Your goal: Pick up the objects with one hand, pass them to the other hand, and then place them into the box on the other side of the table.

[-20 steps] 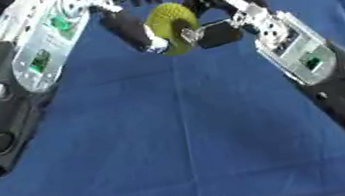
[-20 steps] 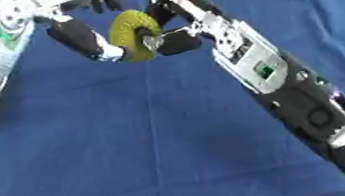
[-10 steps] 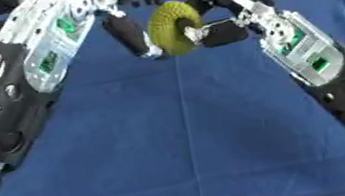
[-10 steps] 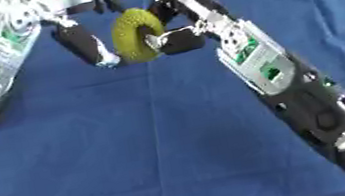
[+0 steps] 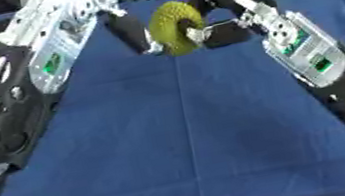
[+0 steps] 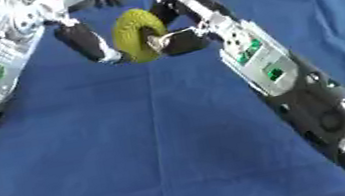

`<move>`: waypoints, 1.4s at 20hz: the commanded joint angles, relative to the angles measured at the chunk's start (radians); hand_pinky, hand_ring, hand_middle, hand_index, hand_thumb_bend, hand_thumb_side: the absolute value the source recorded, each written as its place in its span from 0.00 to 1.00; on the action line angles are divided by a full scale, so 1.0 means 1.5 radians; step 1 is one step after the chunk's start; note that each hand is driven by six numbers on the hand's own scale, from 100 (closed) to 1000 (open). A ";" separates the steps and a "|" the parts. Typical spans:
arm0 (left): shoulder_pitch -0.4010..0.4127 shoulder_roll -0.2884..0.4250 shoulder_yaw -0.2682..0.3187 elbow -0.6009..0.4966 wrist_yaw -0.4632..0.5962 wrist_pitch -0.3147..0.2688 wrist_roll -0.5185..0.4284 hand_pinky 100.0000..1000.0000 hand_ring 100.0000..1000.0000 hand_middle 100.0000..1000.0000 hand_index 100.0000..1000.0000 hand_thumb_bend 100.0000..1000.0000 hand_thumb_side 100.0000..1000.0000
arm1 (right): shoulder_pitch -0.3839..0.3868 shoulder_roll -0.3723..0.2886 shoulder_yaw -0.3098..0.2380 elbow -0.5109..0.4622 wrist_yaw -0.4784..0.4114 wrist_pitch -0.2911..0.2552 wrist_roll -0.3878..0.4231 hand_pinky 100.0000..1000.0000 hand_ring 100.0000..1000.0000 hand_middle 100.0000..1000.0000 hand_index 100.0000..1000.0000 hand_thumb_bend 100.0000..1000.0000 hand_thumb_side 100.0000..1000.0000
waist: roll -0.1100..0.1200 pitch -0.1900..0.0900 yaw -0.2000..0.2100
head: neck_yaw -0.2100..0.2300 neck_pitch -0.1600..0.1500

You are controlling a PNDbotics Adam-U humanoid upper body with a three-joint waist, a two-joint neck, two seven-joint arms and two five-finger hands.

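Handover is what I am judging to be the step in hand. In the left eye view, I am seeing the yellow-green ribbed ring, knitted-looking and doughnut-shaped (image 5: 175,27), held above the blue cloth-covered table (image 5: 192,137), between both hands. My right hand (image 5: 222,30) is curling its fingers onto the ring's right side, one fingertip poking through near the hole. My left hand (image 5: 133,31) is laying a dark finger against the ring's left edge; whether it is gripping I cannot tell. A box is partly showing at the left edge, behind my left arm.

In the right eye view, the ring (image 6: 136,35) is looking soft and fuzzy, the arms hard black plastic with silver panels. I am thinking the left hand (image 6: 88,41) should close fully before the right hand (image 6: 176,41) is letting go, or the ring may be dropping onto the cloth.
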 commanded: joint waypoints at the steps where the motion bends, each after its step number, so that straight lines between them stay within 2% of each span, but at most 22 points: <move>1: -0.010 0.004 0.010 -0.005 0.005 0.009 0.015 0.86 0.78 0.75 0.84 0.54 0.35 | -0.012 -0.012 -0.001 -0.019 -0.003 -0.002 0.002 0.65 0.48 0.31 0.38 0.00 0.00 | -0.001 -0.011 0.000 | 0.004 0.004; 7: -0.008 -0.001 0.008 0.011 0.016 0.020 0.021 0.86 0.78 0.75 0.84 0.55 0.45 | -0.011 -0.011 0.001 -0.025 -0.007 -0.005 0.005 0.65 0.48 0.31 0.38 0.00 0.00 | -0.002 -0.010 -0.001 | 0.008 0.004; 12: -0.008 -0.006 0.007 0.031 0.021 0.020 0.013 0.86 0.78 0.75 0.84 0.56 0.48 | -0.011 -0.012 0.002 -0.032 -0.013 -0.009 0.006 0.65 0.48 0.31 0.38 0.00 0.00 | -0.002 -0.010 -0.001 | 0.009 0.004; 28: -0.013 -0.023 0.009 0.090 -0.013 -0.005 0.001 0.86 0.80 0.76 0.85 0.59 0.42 | -0.010 -0.013 0.005 -0.038 -0.044 -0.032 0.009 0.64 0.47 0.31 0.38 0.00 0.00 | -0.002 -0.010 -0.002 | 0.017 0.004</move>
